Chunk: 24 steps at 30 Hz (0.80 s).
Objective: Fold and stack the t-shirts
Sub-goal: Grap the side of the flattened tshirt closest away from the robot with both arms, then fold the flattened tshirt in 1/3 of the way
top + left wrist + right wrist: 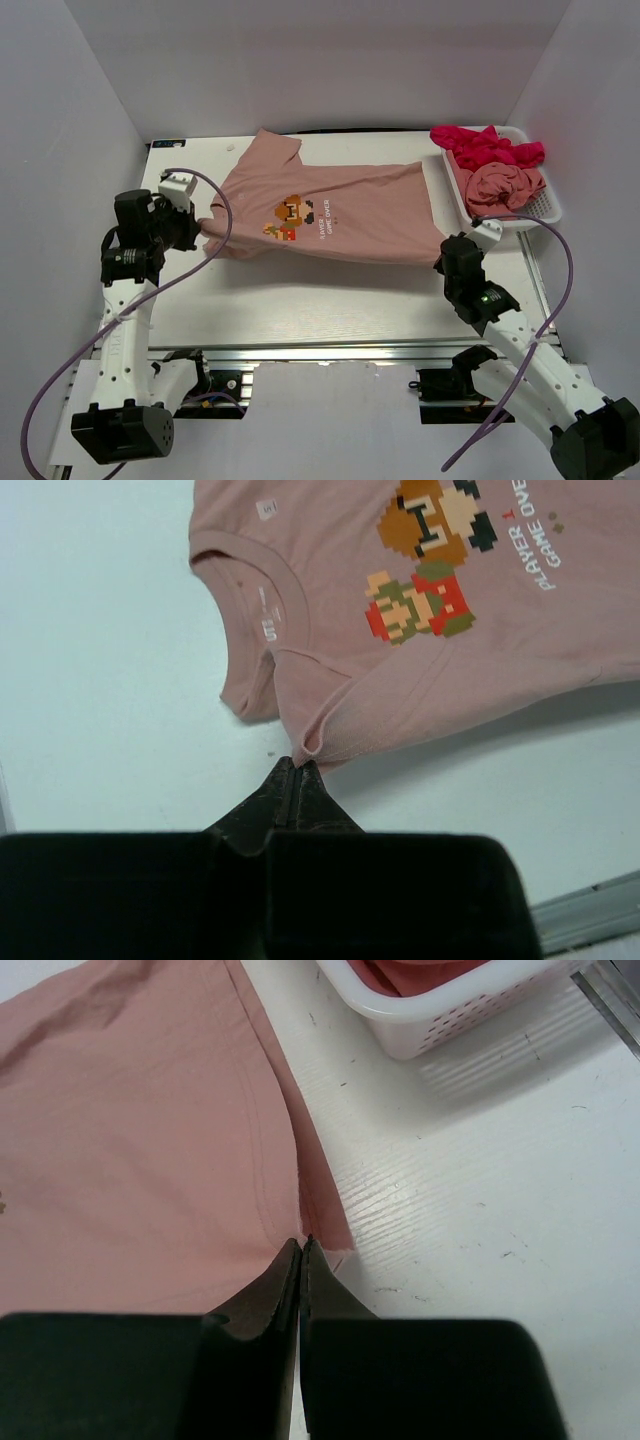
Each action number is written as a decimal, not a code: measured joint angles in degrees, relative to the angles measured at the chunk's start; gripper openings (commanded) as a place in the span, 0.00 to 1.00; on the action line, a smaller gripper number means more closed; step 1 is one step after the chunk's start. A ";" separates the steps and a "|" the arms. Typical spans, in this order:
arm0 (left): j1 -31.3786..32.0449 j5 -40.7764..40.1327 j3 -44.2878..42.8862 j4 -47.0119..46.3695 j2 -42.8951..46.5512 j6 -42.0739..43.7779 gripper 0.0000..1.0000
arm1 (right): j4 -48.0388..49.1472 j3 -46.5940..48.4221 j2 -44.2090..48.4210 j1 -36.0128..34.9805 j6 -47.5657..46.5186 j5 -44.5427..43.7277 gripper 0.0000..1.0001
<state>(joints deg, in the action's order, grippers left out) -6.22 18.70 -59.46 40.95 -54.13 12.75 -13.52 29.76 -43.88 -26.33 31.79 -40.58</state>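
Both grippers are clamped on the salmon-pink pixel-print t-shirt [350, 215]: the left gripper [297, 772] at its shoulder edge beside the collar, the right gripper [302, 1248] at a hem corner. It lies print-up across the white table [300, 300]. The white mesh basket [440, 1025], far right, holds a crumpled pink t-shirt [505, 185] and a magenta t-shirt [485, 148].

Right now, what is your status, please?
Left claw and right claw shut on shirt. Shirt spread on table. Basket aside, nothing blocking.
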 measured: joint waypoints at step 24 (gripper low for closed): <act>0.33 -0.37 -5.49 -7.76 -26.27 -2.12 0.00 | 15.89 6.51 -22.64 0.48 -4.26 -6.64 0.00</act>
<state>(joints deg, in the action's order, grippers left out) -5.89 18.33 -64.95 33.19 -80.40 10.63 2.37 36.27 -66.52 -25.85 27.53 -47.22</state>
